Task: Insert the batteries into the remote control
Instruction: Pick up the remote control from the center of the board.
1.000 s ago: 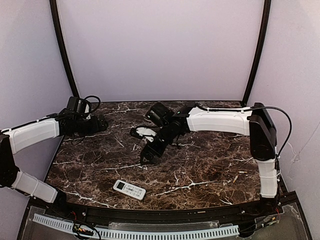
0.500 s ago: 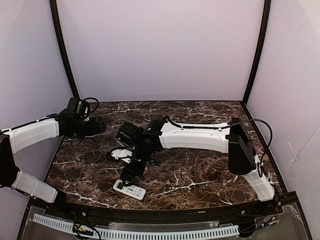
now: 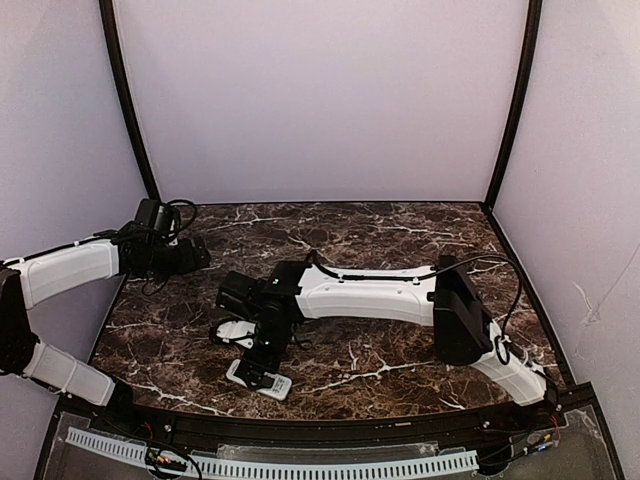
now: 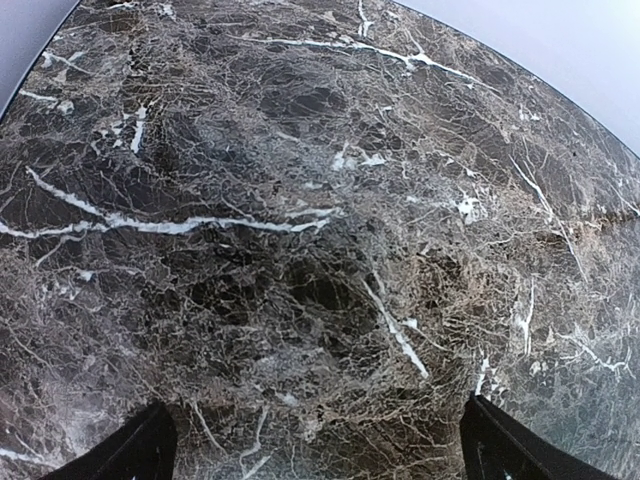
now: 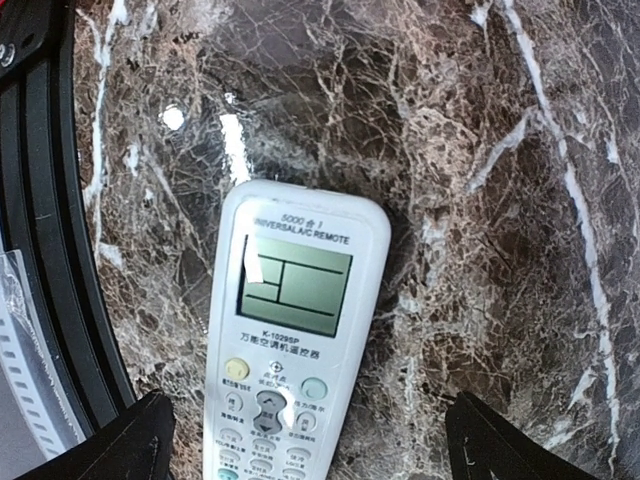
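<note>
The remote control [image 3: 270,384] lies face up near the table's front edge, left of centre. In the right wrist view its grey screen and button rows [image 5: 292,330] show clearly. My right gripper [image 3: 256,362] hangs just above it, open. In the right wrist view the gripper [image 5: 320,450] has its fingers on either side of the remote's lower half, touching nothing. My left gripper [image 3: 197,254] is open and empty at the back left. It sees only bare marble between its fingers [image 4: 320,450]. No batteries and no cover piece show in any view.
The dark marble table [image 3: 400,350] has a black raised front rim [image 5: 50,250] close beside the remote. A white perforated strip [image 3: 300,467] runs below that rim. My right arm [image 3: 370,295] stretches across the table's middle. Lilac walls close in the back and sides.
My right arm has swung from the middle of the table toward the front left and come down over the remote. My left arm has hardly moved.
</note>
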`<action>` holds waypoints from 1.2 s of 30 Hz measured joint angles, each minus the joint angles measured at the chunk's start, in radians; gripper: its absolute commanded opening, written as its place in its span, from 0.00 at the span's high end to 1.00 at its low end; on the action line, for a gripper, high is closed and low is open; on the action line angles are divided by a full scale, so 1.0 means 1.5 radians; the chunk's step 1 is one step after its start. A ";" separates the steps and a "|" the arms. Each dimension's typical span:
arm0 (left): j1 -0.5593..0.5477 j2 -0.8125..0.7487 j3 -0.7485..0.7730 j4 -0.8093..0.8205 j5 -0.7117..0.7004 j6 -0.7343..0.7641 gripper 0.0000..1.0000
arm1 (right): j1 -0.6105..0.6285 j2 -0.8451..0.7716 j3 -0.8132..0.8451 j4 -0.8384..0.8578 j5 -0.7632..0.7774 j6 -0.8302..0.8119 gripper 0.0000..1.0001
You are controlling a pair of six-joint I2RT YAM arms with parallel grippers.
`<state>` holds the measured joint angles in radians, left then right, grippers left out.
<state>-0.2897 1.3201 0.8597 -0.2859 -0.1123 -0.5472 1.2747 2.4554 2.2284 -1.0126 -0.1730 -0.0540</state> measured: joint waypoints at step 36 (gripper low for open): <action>-0.007 -0.105 -0.101 0.195 0.144 0.045 0.00 | -0.224 -0.390 -0.406 0.313 -0.158 0.052 0.75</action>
<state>-0.2996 1.1622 0.7082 0.0067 0.1036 -0.4805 0.9382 1.8698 1.6199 -0.5434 -0.4099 0.0242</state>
